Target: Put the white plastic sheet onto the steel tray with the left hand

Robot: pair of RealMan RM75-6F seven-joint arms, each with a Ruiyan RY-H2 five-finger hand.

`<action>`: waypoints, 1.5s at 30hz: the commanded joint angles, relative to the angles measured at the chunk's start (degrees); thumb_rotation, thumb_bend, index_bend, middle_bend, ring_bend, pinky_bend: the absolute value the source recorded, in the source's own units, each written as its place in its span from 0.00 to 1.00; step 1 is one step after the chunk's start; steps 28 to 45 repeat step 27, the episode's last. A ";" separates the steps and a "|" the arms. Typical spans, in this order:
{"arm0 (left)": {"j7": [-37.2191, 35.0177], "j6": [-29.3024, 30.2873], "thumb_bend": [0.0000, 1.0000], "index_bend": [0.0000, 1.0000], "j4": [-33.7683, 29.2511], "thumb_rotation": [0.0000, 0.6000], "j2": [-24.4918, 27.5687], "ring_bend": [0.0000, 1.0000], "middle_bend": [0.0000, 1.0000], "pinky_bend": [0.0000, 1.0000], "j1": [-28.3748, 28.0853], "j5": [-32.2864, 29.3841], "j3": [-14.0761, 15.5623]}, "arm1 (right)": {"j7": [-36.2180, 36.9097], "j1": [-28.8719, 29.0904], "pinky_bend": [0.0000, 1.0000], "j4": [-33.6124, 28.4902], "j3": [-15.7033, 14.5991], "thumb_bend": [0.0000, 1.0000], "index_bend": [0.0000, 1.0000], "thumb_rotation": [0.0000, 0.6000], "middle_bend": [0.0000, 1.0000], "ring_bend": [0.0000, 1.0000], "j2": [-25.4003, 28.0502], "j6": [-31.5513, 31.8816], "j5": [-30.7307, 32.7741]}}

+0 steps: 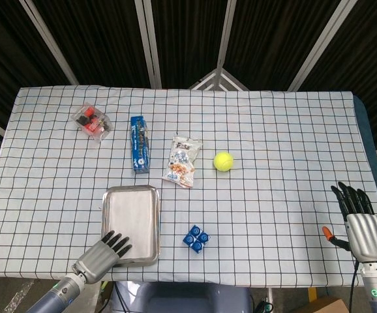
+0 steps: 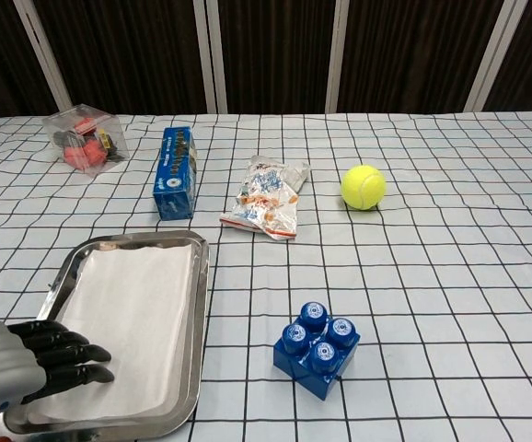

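The white plastic sheet (image 1: 132, 216) (image 2: 131, 322) lies flat inside the steel tray (image 1: 105, 210) (image 2: 199, 304) near the table's front left. My left hand (image 1: 102, 257) (image 2: 27, 366) is at the tray's near end, fingers stretched out and slightly apart over the sheet's front edge, holding nothing. Whether the fingertips touch the sheet I cannot tell. My right hand (image 1: 359, 222) hovers at the table's right front corner, fingers extended and apart, empty; the chest view does not show it.
A blue brick block (image 1: 196, 238) (image 2: 317, 348) sits right of the tray. Behind lie a snack packet (image 1: 182, 161) (image 2: 268, 208), a blue box (image 1: 139, 143) (image 2: 175, 171), a yellow tennis ball (image 1: 224, 161) (image 2: 364, 187) and a clear box of small items (image 1: 92, 120) (image 2: 86, 139).
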 commanded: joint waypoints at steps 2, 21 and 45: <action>-0.73 1.04 0.54 0.00 -0.44 1.00 -0.25 0.00 0.00 0.00 0.01 0.72 0.57 | 0.00 -0.01 0.00 0.02 -0.01 0.31 0.00 1.00 0.00 0.00 -0.01 0.04 -0.05; -28.70 27.92 0.10 0.00 3.47 1.00 9.42 0.00 0.00 0.00 11.13 28.78 2.04 | -0.21 0.00 0.00 0.29 -0.09 0.31 0.00 1.00 0.00 0.00 -0.09 0.14 -0.31; -39.07 40.71 0.04 0.00 16.39 1.00 7.03 0.00 0.00 0.00 17.91 29.49 -1.08 | -1.73 -0.05 0.00 0.63 -0.34 0.31 0.00 1.00 0.00 0.00 -0.50 0.72 -1.23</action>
